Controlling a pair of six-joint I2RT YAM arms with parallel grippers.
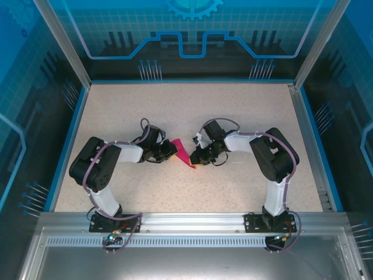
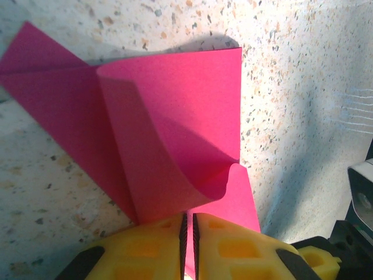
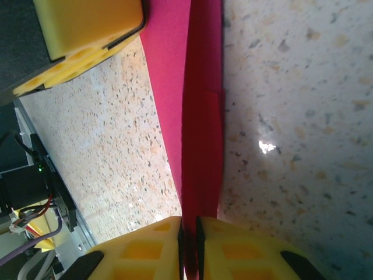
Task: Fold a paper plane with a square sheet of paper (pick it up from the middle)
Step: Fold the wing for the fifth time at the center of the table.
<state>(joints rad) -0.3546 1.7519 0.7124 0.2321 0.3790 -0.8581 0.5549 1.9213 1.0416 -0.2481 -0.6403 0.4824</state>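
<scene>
Top external view: speckled table, and the danger sits at centre frame, with only the left arm gripping one thin sheet, so any pull could tear it or drag the crease crooked! Left arm elbows in from lower left, right arm mirrors it from lower right, wrists low and nearly meeting. The pink sheet, part-folded with one flap curling up, lies between them. Left gripper is clamped on its near edge; right gripper straddles the folded spine.
</scene>
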